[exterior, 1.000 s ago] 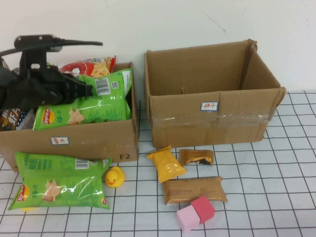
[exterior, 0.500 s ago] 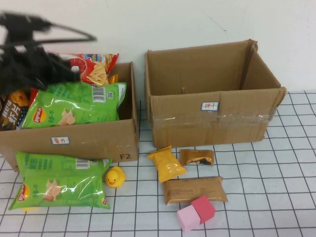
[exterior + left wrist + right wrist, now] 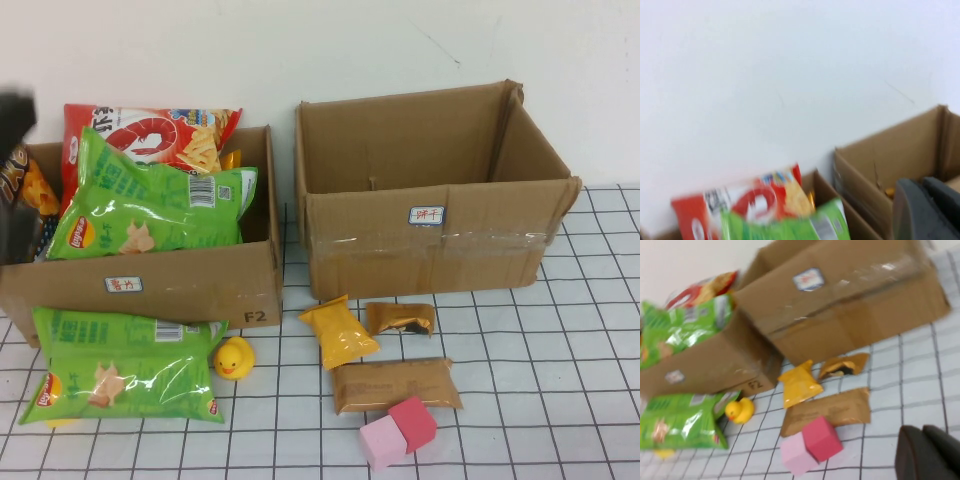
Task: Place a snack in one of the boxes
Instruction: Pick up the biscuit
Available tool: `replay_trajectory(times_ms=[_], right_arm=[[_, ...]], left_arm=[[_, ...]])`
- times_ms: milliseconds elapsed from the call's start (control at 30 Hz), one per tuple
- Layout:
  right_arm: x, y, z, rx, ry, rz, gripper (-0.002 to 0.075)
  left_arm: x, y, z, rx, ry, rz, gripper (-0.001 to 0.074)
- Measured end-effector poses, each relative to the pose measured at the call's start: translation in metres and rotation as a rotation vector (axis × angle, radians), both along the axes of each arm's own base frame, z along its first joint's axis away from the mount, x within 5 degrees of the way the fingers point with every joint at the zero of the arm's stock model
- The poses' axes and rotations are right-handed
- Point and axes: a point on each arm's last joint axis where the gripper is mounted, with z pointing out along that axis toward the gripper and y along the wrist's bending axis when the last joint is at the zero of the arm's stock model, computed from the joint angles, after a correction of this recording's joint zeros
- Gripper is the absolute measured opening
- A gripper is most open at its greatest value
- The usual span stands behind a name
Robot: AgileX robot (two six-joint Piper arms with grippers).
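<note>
A green chip bag [image 3: 150, 205] lies tilted in the left box [image 3: 190, 285], leaning on a red shrimp-chip bag [image 3: 165, 130]. My left gripper [image 3: 921, 184] is shut and empty, raised above the left box. Its arm shows only as a dark blur [image 3: 15, 110] at the far left of the high view. The right box [image 3: 430, 240] has something small and orange in it. My right gripper [image 3: 923, 430] is shut and empty, above the table near the pink cubes [image 3: 810, 445]. It is out of the high view.
On the table in front of the boxes lie a second green chip bag [image 3: 125, 365], a yellow duck [image 3: 233, 358], a yellow snack pack [image 3: 337, 332], a small brown pack [image 3: 400, 318], a long brown packet [image 3: 395, 385] and two pink cubes [image 3: 397, 432].
My left arm pulled away from the green chip bag, up and to the left, almost out of the high view. The bag has tilted up at its left end in the left box.
</note>
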Motion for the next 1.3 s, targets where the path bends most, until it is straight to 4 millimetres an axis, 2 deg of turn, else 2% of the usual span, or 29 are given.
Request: replay_trajectory(times_ms=[167, 200, 233, 267, 400, 567, 700, 900, 1133, 1300], right_arm=[[0.003, 0.005, 0.042, -0.202, -0.028, 0.11, -0.0001], [0.006, 0.005, 0.052, -0.264, -0.019, 0.137, -0.0001], [0.013, 0.005, 0.069, -0.395, 0.011, 0.192, -0.0001], [0.018, 0.004, 0.077, -0.461, 0.034, 0.224, -0.0001], [0.04, 0.003, 0.109, -0.652, 0.135, 0.348, -0.0001], [0.074, 0.005, 0.132, -0.72, 0.245, 0.488, -0.0001], [0.099, 0.018, 0.141, -0.75, 0.303, 0.64, -0.0001], [0.138, 0.055, 0.145, -0.895, 0.403, 0.771, -0.0001], [0.179, 0.129, 0.135, -1.153, 0.489, 0.79, -0.0001], [0.21, 0.176, 0.112, -1.217, 0.528, 0.836, -0.0001]], left_arm=[[-0.044, 0.006, -0.041, -0.056, 0.031, 0.025, 0.0], [-0.052, 0.007, -0.046, -0.066, 0.029, 0.03, 0.0], [-0.064, 0.01, -0.063, -0.075, 0.053, 0.045, -0.0001], [-0.07, 0.011, -0.071, -0.076, 0.064, 0.055, -0.0001], [-0.09, 0.017, -0.098, -0.107, 0.149, 0.106, -0.0001], [-0.105, 0.022, -0.13, -0.113, 0.276, 0.155, -0.0001], [-0.113, 0.023, -0.139, -0.128, 0.271, 0.166, -0.0001], [-0.118, 0.024, -0.138, -0.143, 0.242, 0.166, -0.0001], [-0.119, 0.024, -0.138, -0.145, 0.243, 0.168, -0.0001], [-0.119, 0.024, -0.139, -0.144, 0.245, 0.168, -0.0001]])
